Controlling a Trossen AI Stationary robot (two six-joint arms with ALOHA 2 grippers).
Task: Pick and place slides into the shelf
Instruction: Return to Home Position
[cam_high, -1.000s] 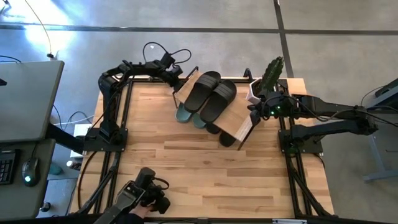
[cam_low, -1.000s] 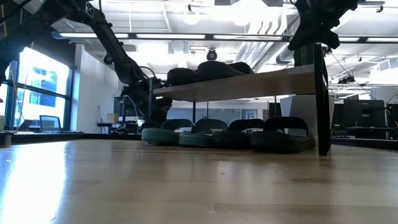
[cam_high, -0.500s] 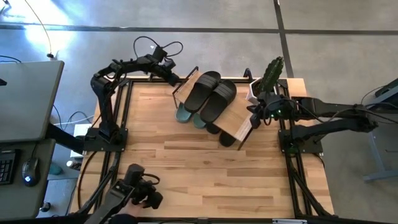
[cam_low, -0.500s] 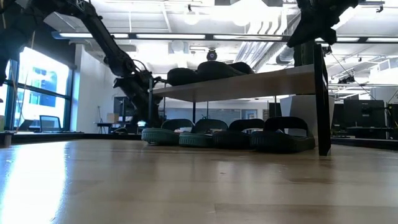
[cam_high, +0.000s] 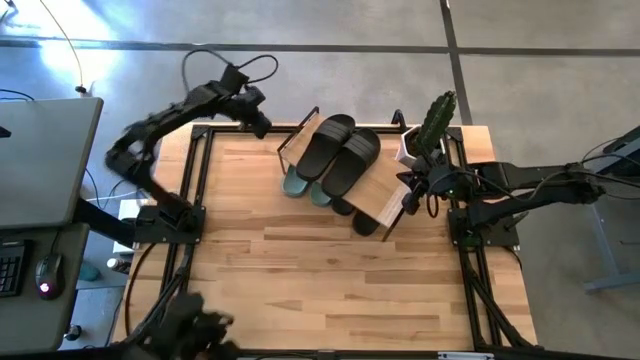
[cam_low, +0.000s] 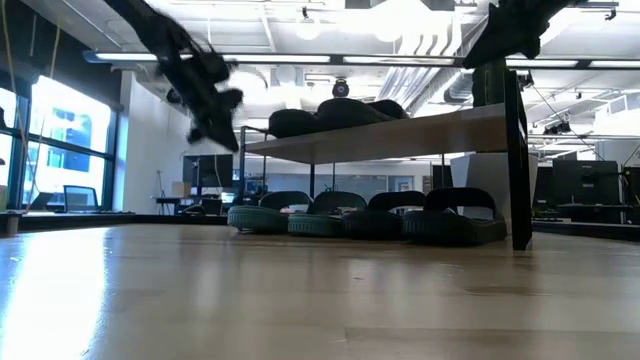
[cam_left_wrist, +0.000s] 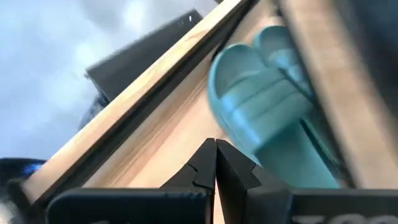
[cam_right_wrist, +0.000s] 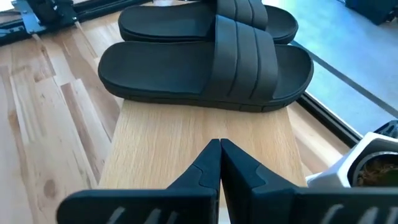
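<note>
The right hand (cam_right_wrist: 220, 146), fingers pressed together on nothing, hangs just beside one end of the shelf (cam_right_wrist: 186, 143). The top pair of black slides (cam_right_wrist: 205, 56) lies on the plank straight ahead of it and a potted plant (cam_high: 435, 120) stands close at its side, so a careless swing home could clip the plank, shake that pair off or knock the plant over. The left hand (cam_high: 258, 118), likewise closed and empty, hangs above the surface (cam_high: 300, 280), apart from the shelf's other end. With the green slides (cam_left_wrist: 267, 118) ahead and below it under the plank, its likeliest fault is a dip that catches the frame.
</note>
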